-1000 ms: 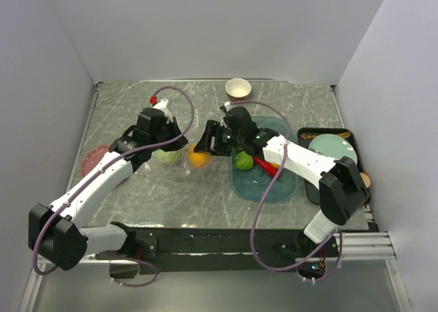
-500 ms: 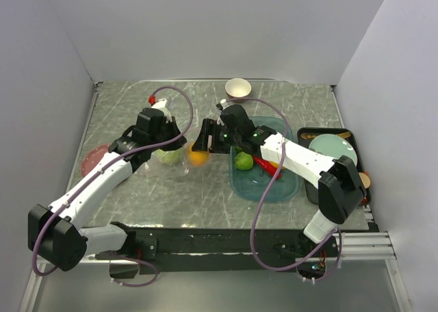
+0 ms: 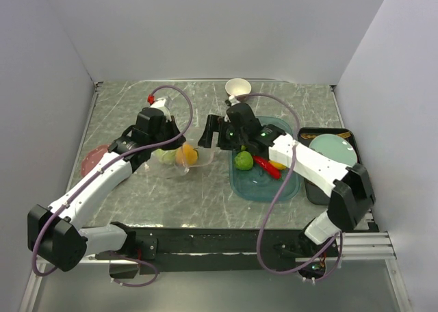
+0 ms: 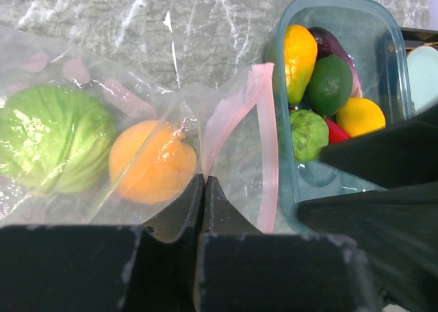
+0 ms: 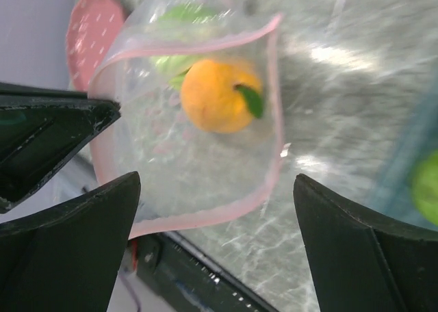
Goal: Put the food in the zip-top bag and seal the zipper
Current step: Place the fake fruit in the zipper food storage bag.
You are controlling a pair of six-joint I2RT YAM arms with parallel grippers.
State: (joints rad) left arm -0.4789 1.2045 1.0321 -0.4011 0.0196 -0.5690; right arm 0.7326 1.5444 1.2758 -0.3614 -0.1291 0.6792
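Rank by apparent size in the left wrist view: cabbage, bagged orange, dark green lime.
1. Green leafy cabbage
2. Round orange in the clear bag
3. Dark green lime
The lime is farther away, so its rank is unsure.

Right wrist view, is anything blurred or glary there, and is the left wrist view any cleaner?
Right wrist view: table carries white glare and looks soft, the green fruit at the edge is blurred. Left wrist view: sharper, only sheen on the cabbage through the bag.
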